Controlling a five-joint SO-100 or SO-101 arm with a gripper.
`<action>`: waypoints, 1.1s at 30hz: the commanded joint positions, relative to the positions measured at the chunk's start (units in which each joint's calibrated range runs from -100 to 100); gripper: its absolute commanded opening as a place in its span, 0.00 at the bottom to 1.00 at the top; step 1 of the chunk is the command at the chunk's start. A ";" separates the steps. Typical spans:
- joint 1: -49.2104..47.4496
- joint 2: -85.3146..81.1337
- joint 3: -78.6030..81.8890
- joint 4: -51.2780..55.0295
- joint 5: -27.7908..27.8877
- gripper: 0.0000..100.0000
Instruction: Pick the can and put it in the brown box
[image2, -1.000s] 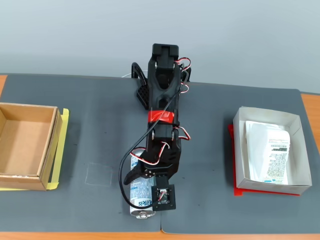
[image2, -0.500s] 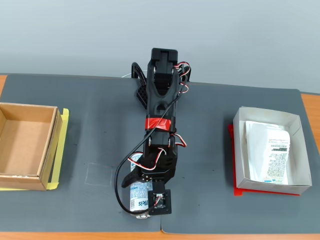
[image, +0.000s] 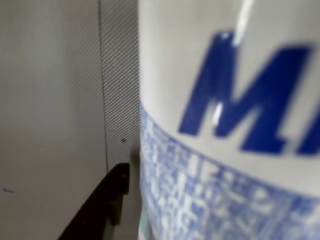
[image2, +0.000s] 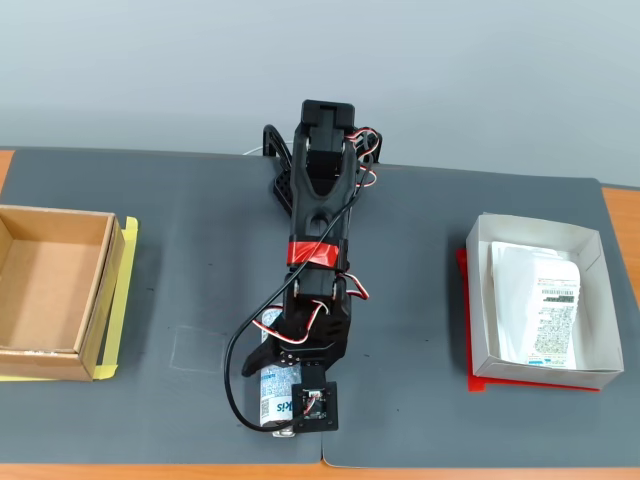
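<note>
The can (image2: 272, 396) lies on its side on the dark mat near the front edge, white with blue lettering, mostly covered by the arm. My gripper (image2: 278, 376) is down over it, open, its jaws straddling the can's body. In the wrist view the can (image: 225, 125) fills the right side very close up, and one black finger (image: 107, 205) sits just left of it with a thin gap. The other finger is hidden. The brown box (image2: 96, 290) stands empty at the far left of the table.
A white paper box (image2: 480, 300) holding a printed packet sits on a red base at the right. Yellow tape (image2: 118, 300) runs along the brown box's right side. The arm's base (image2: 285, 185) stands at the back middle of the mat.
The gripper has sunk lower over the can and shifted slightly left, hiding more of it. Its side jaw has moved slightly away from the can. The can has not moved.
</note>
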 joint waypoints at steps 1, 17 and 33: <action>0.45 -0.51 -2.36 -0.36 0.07 0.30; 0.45 -1.27 -2.55 0.51 0.18 0.16; 0.45 -6.61 -3.18 0.59 0.23 0.16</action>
